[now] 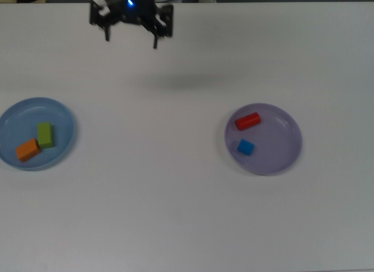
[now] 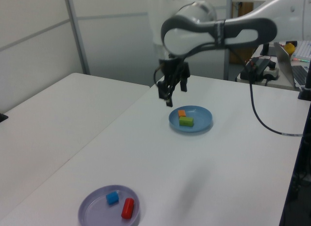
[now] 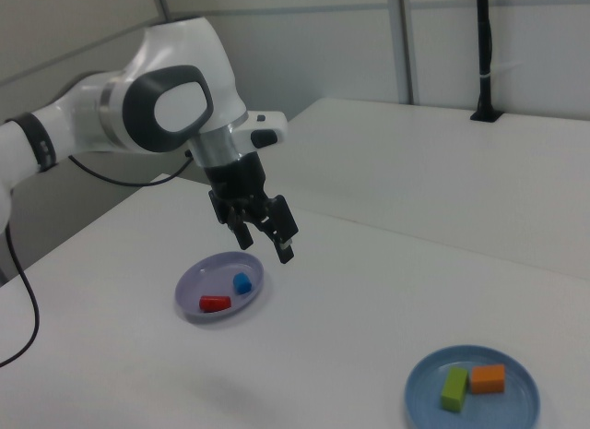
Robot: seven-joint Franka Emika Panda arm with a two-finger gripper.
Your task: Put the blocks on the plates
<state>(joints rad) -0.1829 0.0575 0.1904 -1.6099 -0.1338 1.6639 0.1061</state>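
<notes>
The red block and the blue cube lie on the lavender plate at the top view's right. On the light blue plate at the top view's left rest the green block and the orange block. My gripper hangs open and empty high above the table's far edge, between the two plates and apart from both. In the right view the gripper floats above the lavender plate. The left view puts the gripper beside the blue plate.
A black cable trails from the arm over the table's edge at the left view's right, near a laptop. A black pole stands on a second table at the right view's back.
</notes>
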